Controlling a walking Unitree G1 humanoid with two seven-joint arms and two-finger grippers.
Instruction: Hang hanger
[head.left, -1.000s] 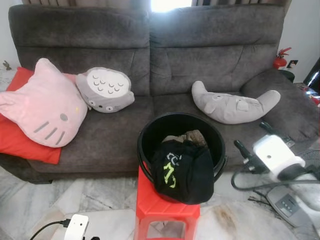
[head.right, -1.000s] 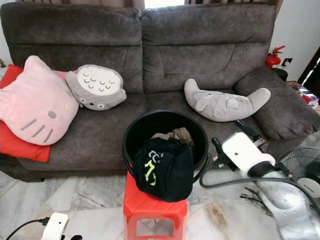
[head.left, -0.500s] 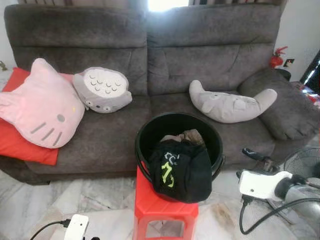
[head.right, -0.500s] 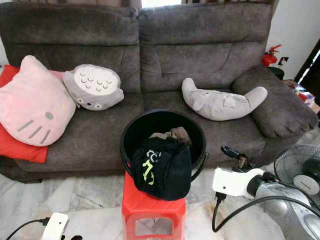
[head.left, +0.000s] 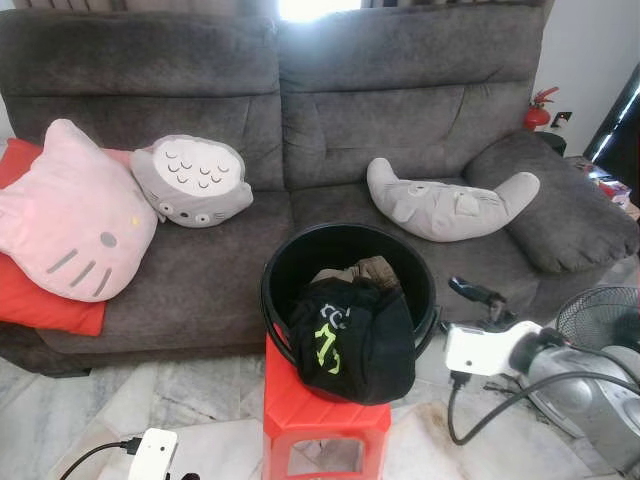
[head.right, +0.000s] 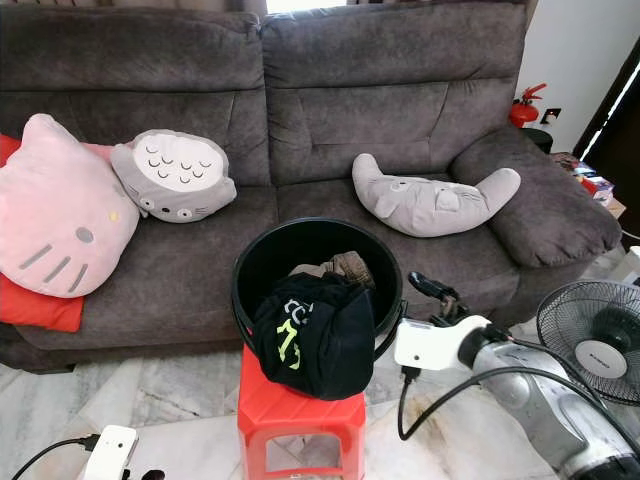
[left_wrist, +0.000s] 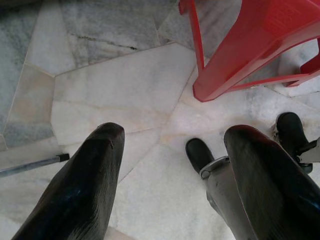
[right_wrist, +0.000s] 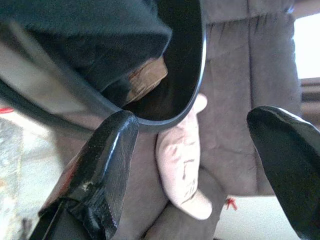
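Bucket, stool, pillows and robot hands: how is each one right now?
Bucket: upright on the stool, holding clothes.
Black shirt: draped over the bucket's front rim.
Red stool: standing on the floor.
Pink cat pillow: leaning on the sofa.
Grey round pillow: lying on the seat.
Crescent pillow: lying flat on the seat.
Right gripper: open, beside the bucket.
Left gripper: open, above the floor.

On the one grey sofa (head.left: 300, 120) lie three plush cushions: one pink cat (head.left: 75, 215), one grey owl-like one (head.left: 192, 182), one grey crescent (head.left: 450, 200). There are also one red pillow (head.left: 40, 305), one black bucket (head.left: 345, 262), one red stool (head.left: 325, 420), one fan (head.right: 590, 340) and one fire extinguisher (head.left: 538, 108).
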